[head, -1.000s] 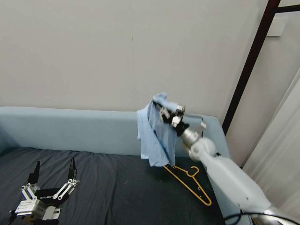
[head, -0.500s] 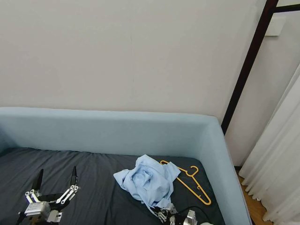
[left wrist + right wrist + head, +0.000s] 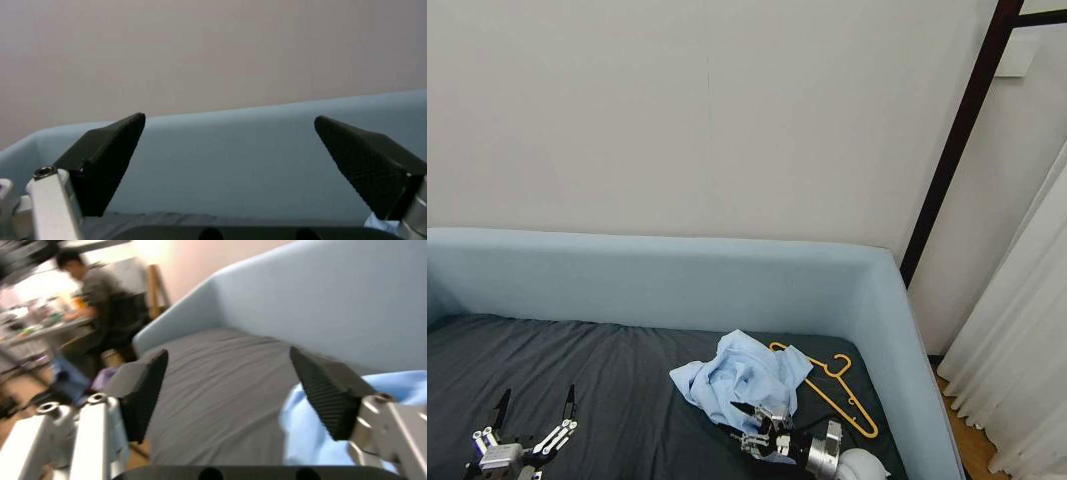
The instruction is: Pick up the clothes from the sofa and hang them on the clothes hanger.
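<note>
Head view: a light blue sofa (image 3: pixel 677 280) runs from side to side, and its seat has a dark grey cover (image 3: pixel 607 370). The left pincer (image 3: pixel 537 400) is low over the sofa seat, near the sofa's left end and its front edge. Its two black fingers point up and are spread wide, with nothing between them.

A light blue shirt (image 3: pixel 742 375) lies in a crumpled heap on the sofa seat, on the sofa's right half. No pincer is holding it.

The right pincer (image 3: pixel 745 425) is low at the front edge of the sofa seat, also on the sofa's right half. Its tips point toward the sofa's left end.

A yellow hanger (image 3: pixel 842 395) lies flat on the sofa seat, close to the sofa's right arm. One end of it is tucked under the shirt. A dark pole (image 3: pixel 952 150) stands behind the sofa's right end, and a white curtain (image 3: pixel 1017 380) hangs past the sofa's right arm.

Left wrist view: the left pincer (image 3: pixel 230 150) is wide open, and the sofa's back (image 3: pixel 227 165) shows between the fingers.

Right wrist view: the right pincer (image 3: pixel 227 385) is spread wide too, with only the grey sofa seat (image 3: pixel 220 390) between its fingers. The shirt (image 3: pixel 320 435) lies just beside one finger (image 3: pixel 327 390). I cannot tell if they touch.
</note>
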Motion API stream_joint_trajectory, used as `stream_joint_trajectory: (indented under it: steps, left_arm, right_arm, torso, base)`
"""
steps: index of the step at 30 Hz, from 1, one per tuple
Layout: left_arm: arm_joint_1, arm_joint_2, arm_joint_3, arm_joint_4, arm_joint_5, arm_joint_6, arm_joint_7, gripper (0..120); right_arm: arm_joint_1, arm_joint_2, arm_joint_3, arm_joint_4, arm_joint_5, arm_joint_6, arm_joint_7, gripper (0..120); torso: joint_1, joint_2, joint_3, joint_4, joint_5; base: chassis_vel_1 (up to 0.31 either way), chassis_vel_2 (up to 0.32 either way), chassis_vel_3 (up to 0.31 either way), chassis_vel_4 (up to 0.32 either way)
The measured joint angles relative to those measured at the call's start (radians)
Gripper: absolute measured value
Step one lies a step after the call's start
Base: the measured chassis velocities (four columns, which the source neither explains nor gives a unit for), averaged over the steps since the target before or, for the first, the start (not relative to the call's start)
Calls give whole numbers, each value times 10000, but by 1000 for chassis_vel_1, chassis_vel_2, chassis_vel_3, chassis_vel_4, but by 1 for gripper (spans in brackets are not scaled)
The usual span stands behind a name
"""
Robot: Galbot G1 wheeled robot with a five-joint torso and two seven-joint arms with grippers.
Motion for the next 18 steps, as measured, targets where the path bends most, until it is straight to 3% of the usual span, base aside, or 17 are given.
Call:
stream_joint_trajectory:
  steps: [1, 4, 5, 8, 12, 14, 18]
  left_arm:
    - [0, 0, 0, 0, 0, 0, 0, 100]
    - [-6, -128, 91, 14, 148, -154, 136, 100]
    - [-6, -128, 91, 14, 148, -154, 136, 100]
    - [21, -241, 135, 27, 265, -324, 187, 100]
    - [56, -344, 209, 89, 343, -445, 196, 100]
    - [71, -459, 274, 134, 432, -552, 197, 100]
    - [97, -531, 304, 133, 464, -603, 195, 100]
  right_arm:
    - [0, 0, 0, 0, 0, 0, 0, 77]
    - [134, -36, 237, 382, 459, -1484, 3653, 91]
    - [134, -36, 237, 382, 459, -1484, 3653, 91]
    - [351, 114, 535, 426, 1525, -3182, 6841, 99]
    - [399, 187, 772, 373, 1969, -4366, 7523, 100]
    - [422, 356, 918, 333, 2102, -5481, 8103, 100]
    - [473, 562, 1033, 227, 2139, -6083, 8474, 100]
  torso:
    - [0, 0, 0, 0, 0]
    - [0, 0, 0, -2, 0]
    - [0, 0, 0, -2, 0]
    - [2, 0, 1, 0, 3]
    - [2, 0, 1, -1, -1]
    - [2, 0, 1, -1, 1]
    - [2, 0, 0, 0, 1]
  base:
    - [0, 0, 0, 0]
    - [0, 0, 0, 0]
    - [0, 0, 0, 0]
    - [0, 0, 0, 0]
    - [0, 0, 0, 0]
    - [0, 0, 0, 0]
    - [0, 0, 0, 0]
